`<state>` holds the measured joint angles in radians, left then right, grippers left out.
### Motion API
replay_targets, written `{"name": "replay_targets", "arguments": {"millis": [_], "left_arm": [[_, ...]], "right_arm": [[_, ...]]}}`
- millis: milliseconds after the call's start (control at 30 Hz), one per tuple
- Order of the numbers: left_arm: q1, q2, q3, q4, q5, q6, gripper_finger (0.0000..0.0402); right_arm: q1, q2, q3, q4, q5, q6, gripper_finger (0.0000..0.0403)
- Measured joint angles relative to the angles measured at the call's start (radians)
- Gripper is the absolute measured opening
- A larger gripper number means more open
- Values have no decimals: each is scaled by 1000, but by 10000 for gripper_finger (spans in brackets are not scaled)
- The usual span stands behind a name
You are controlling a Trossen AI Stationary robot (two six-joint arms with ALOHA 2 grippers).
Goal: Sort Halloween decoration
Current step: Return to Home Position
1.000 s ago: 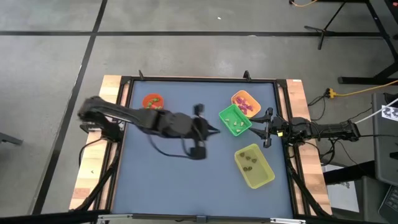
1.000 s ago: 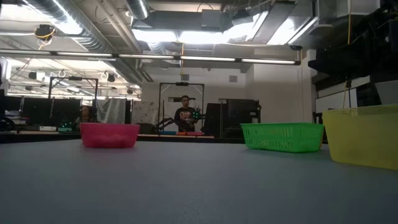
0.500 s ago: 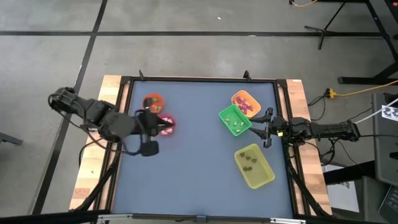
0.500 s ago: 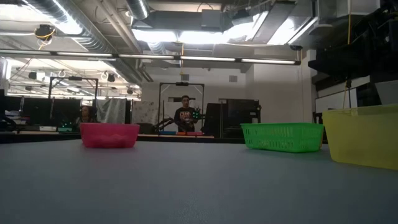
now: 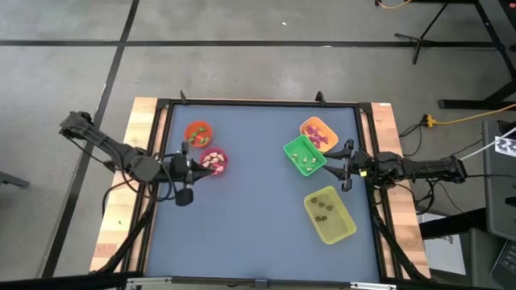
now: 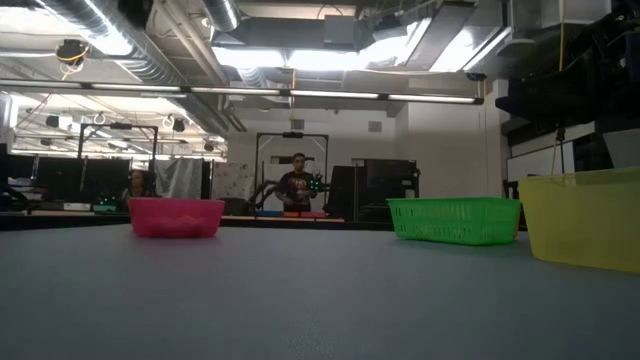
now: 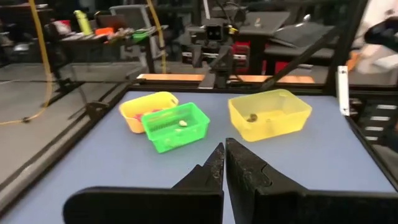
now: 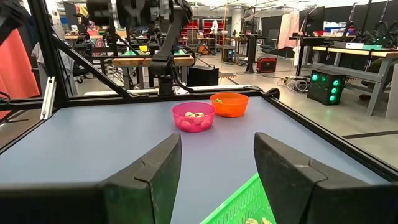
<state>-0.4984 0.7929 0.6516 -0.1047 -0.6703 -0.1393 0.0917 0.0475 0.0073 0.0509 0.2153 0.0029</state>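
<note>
1. While both arms sit at opposite edges of the table, the Halloween decoration is found entirely inside cups and trays, apart from every fingertip.
2. The left gripper is spotted at the table's left side, just beside the pink cup. Its fingers are pressed together with only a hairline slit between them, closed on themselves alone.
3. The right gripper is seen at the right edge, next to the green tray. Its fingers are partly open, and that tray's rim is caught low between them in the right wrist view.
4. Cups are counted: two. The pink one is filled with cream-white pieces, and the orange cup close beside it is dotted with green ones.
5. Trays are counted: three. The orange tray and the green tray are set side by side. The yellow tray is placed apart from them, on the same right half.
6. Pink-purple pieces are seen in the orange tray, pale ones in the green tray and dark ones in the yellow tray.
7. An exact count of trinkets in each container cannot be made; several are visible in each.
</note>
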Motion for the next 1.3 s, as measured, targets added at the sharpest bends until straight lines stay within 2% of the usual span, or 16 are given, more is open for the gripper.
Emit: {"name": "replay_targets", "arguments": {"millis": [267, 400, 600, 700, 900, 1300], "left_arm": [[0, -175, -352, 335, 87, 19, 0], [0, -261, -484, 420, 86, 23, 0], [11, -381, -643, 605, 88, 151, 0], [50, -425, -644, 579, 103, 215, 0], [193, -474, -644, 569, 255, 327, 0], [549, -492, -644, 406, 517, 227, 0]], "right_arm": [[0, 0, 0, 0, 0, 0, 199], [0, 0, 0, 0, 0, 0, 199], [0, 0, 0, 0, 0, -7, 199], [0, 1, 0, 0, 4, -7, 199], [0, 1, 0, 0, 10, -8, 199], [0, 1, 0, 0, 10, -8, 199]]}}
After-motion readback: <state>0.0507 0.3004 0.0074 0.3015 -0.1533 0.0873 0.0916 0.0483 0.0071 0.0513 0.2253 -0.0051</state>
